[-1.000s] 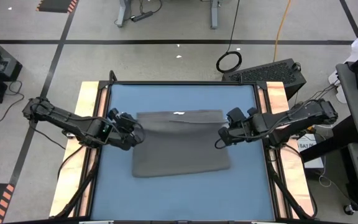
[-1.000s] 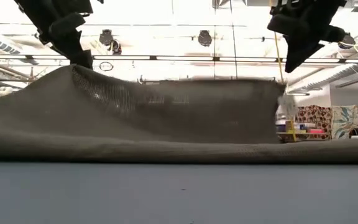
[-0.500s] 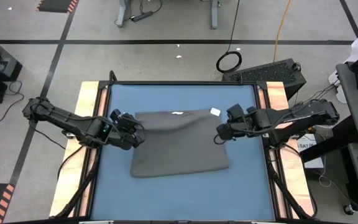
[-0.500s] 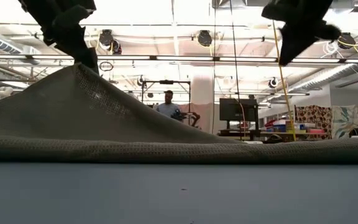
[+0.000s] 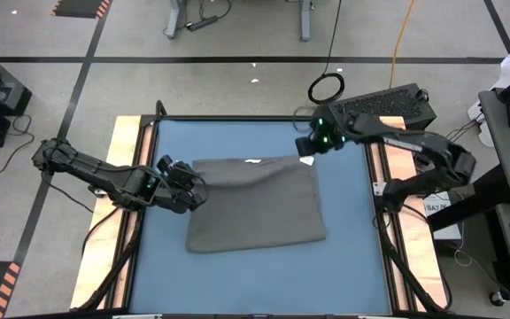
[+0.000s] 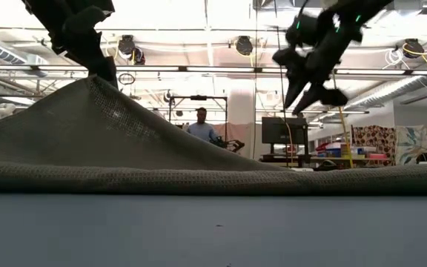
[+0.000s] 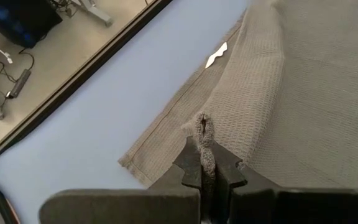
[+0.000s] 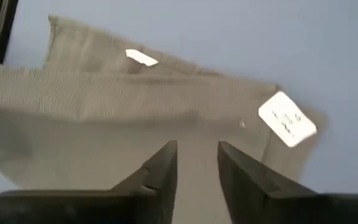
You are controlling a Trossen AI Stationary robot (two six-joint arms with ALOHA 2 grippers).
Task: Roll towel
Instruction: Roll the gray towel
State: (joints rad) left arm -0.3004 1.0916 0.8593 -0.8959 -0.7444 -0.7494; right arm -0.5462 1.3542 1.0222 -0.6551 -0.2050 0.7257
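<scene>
A grey-brown towel (image 5: pixel 255 202) lies in the middle of a blue bench (image 5: pixel 255 266), seen from straight above. It is a soft rectangle, much smaller than the benchtop. It is folded in two layers, and the lower layer's edge shows from under the upper one along the far side. A small white tag (image 5: pixel 255 161) sits at the middle of the far edge, and a second white label (image 5: pixel 306 159) shows at the towel's far right corner.

The left end effector (image 5: pixel 189 189) is at the towel's left edge, near the far corner. Its fingers are closed on a pinch of the towel; the left wrist view shows a small bunch of cloth pressed between them (image 7: pixel 207 163). In the low view, this corner is lifted into a peak under the left end effector (image 6: pixel 104 73), and the cloth slopes down from there to lie flat on the bench toward the right.

The right end effector (image 5: pixel 306 144) hovers above the bench just beyond the towel's far right corner, holding nothing. In its wrist view the two fingers (image 8: pixel 161 167) stand apart with a gap between them, above the towel and its label. In the low view it hangs clear above the cloth (image 6: pixel 306 93).

A person (image 6: pixel 201 126) stands in the room far behind the bench.
</scene>
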